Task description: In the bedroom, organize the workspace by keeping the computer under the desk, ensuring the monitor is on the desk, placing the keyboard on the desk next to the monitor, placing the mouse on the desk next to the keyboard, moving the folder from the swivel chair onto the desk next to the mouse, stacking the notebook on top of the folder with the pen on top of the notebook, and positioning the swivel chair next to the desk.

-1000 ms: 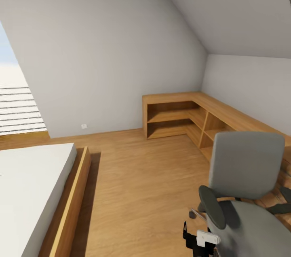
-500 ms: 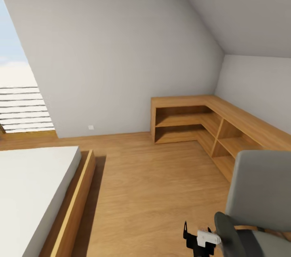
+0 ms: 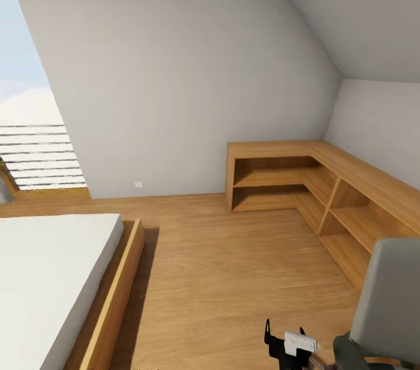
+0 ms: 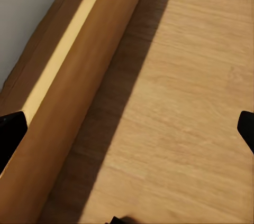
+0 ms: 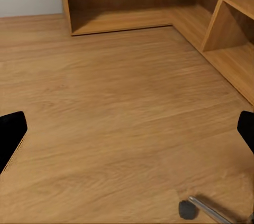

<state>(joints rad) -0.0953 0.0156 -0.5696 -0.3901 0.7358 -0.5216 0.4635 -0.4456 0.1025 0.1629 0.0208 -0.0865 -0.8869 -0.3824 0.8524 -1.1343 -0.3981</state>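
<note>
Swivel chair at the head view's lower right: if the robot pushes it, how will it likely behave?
The swivel chair will probably roll easily: the right wrist view shows a castor on a chrome leg resting on smooth wooden floor. Pushed high on the tall grey backrest, it may turn or tilt rather than travel straight. It looks too bulky to lift, so pushing seems likelier.

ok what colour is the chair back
Grey: the swivel chair has a plain grey padded back, best seen in the head view at lower right.

Black right gripper [image 3: 284, 339] with a small white fixed part, holding nothing; both wrist views show matte black fingertips [image 5: 11, 134], square-ended
</note>
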